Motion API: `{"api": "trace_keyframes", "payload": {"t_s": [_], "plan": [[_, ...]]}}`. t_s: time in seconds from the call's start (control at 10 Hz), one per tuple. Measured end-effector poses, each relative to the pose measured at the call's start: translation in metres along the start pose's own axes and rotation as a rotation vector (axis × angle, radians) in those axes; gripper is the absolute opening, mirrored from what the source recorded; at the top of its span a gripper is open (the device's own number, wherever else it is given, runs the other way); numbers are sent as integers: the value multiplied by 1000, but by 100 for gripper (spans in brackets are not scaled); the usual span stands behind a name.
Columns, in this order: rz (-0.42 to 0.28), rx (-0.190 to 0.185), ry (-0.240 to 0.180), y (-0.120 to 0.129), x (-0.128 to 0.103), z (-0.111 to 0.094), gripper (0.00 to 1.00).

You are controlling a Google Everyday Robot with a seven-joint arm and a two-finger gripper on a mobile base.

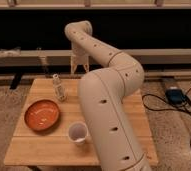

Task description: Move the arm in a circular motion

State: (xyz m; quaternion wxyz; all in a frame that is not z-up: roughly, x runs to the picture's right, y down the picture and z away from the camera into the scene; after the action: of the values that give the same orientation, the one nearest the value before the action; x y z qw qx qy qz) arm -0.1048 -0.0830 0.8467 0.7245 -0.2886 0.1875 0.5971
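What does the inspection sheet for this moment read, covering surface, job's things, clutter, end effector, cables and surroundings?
Surface: wooden table; its middle and right are hidden behind the arm.
Job's things: the arm, cream-white, rises from the near edge and bends back over the table.
Clutter: orange bowl at left; white cup near the front, beside the arm; small clear bottle upright at back left.
End effector: the end effector points down above the table's far edge, right of the bottle.
Cables: black cables on the floor at right, by a dark box.
Surroundings: speckled floor; dark wall with a pale ledge.
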Motion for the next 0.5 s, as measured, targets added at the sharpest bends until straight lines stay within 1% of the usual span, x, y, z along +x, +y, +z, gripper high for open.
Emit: {"api": "trace_keyframes", "payload": {"t_s": [0.1, 0.2, 0.4, 0.5], "plan": [[-46, 0, 3, 19, 16, 1, 65], [-85, 2, 4, 33, 29, 0, 65], [-191, 3, 15, 69, 68, -1, 65], [-239, 11, 19, 82, 87, -3, 65]]}}
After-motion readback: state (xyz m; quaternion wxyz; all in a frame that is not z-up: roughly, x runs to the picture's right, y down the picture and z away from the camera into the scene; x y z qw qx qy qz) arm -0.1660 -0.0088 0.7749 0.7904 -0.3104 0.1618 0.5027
